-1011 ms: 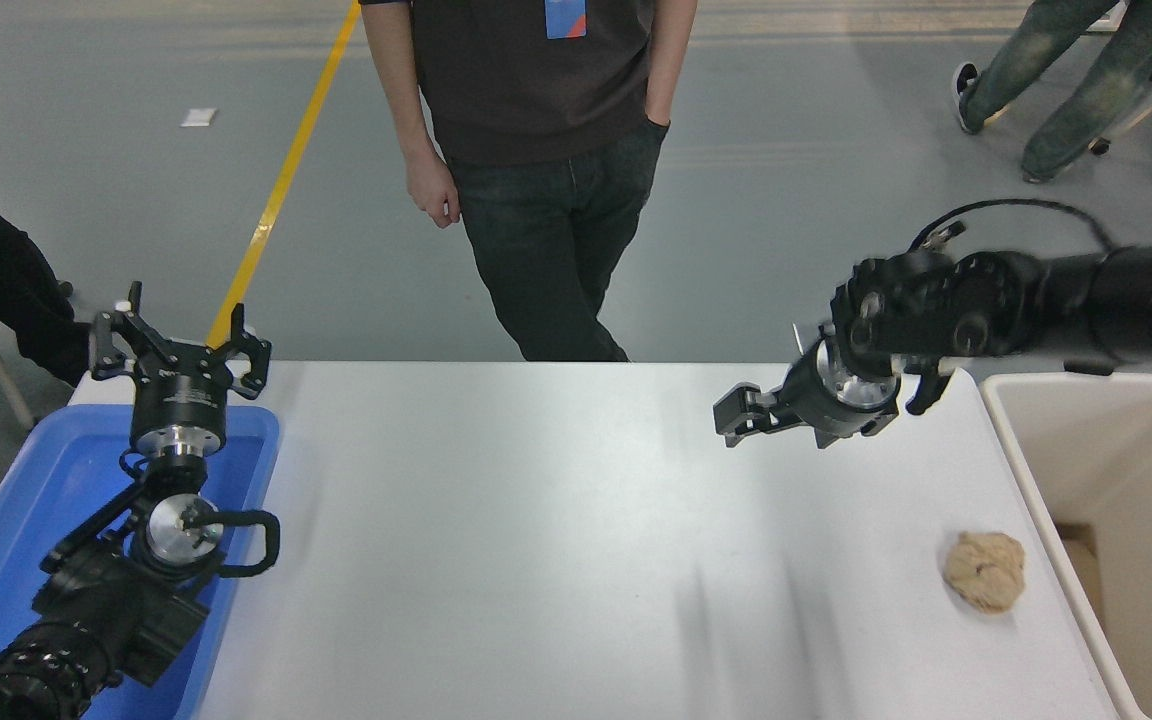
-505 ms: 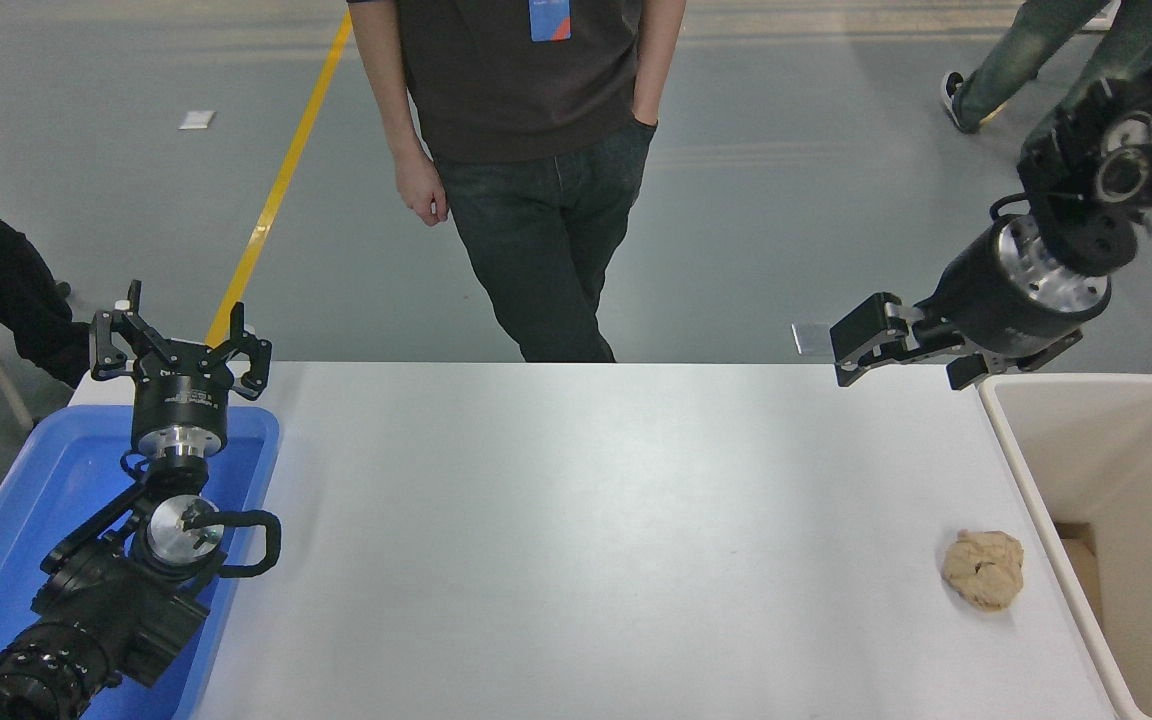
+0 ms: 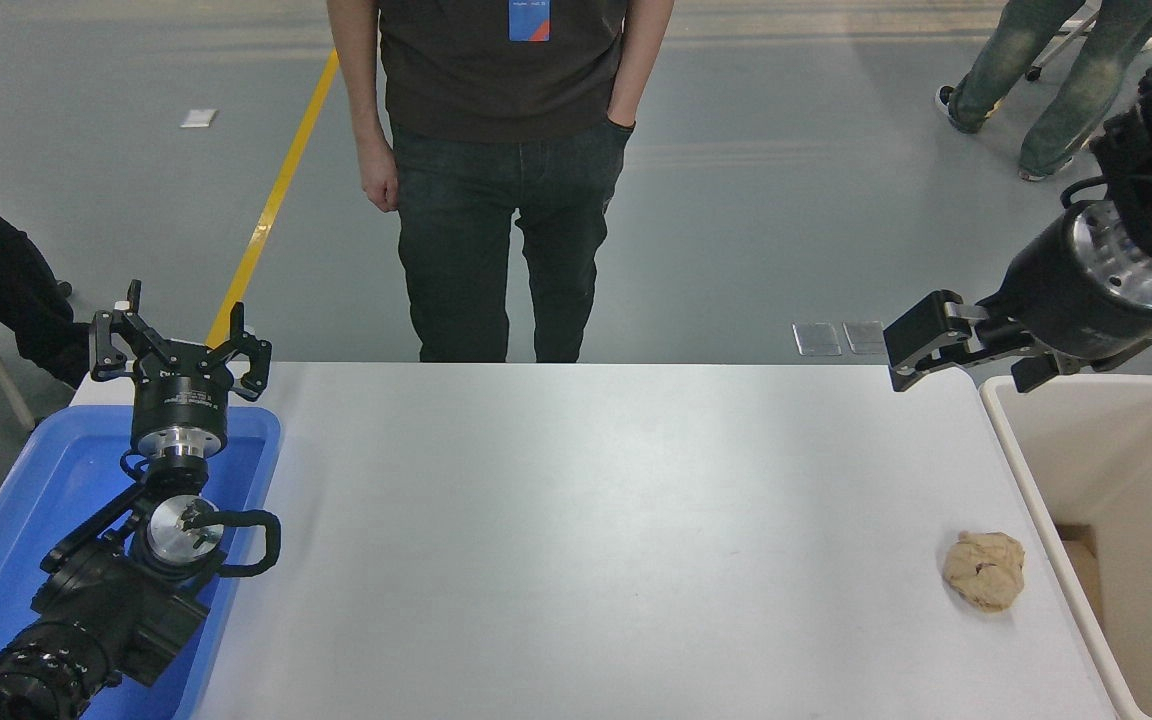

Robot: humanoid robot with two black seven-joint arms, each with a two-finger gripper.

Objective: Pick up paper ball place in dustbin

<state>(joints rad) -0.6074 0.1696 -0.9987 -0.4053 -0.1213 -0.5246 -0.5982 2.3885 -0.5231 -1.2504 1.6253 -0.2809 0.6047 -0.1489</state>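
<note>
The tan-brown paper ball (image 3: 983, 570) lies on the white table (image 3: 586, 520) near its right edge, right beside the dustbin's left wall. The beige dustbin (image 3: 1014, 440) stands at the table's right side, open at the top. My right gripper (image 3: 976, 358) is open and empty. It hangs in the air over the table's far right corner, by the bin's far left corner and well beyond the ball. My left gripper (image 3: 179, 345) is open and parked over the far end of the blue tray at the lower left.
A shallow blue tray (image 3: 16, 500) sits at the table's left edge under the left arm. A person (image 3: 501, 180) stands at the far side. Another person's legs (image 3: 1056, 70) show at the top right. Something brown lies inside the bin (image 3: 1084, 560).
My right arm has swung from over the table up and to the right, ending by the bin's far corner. The person at the far side shifted left. The paper ball has not moved.
</note>
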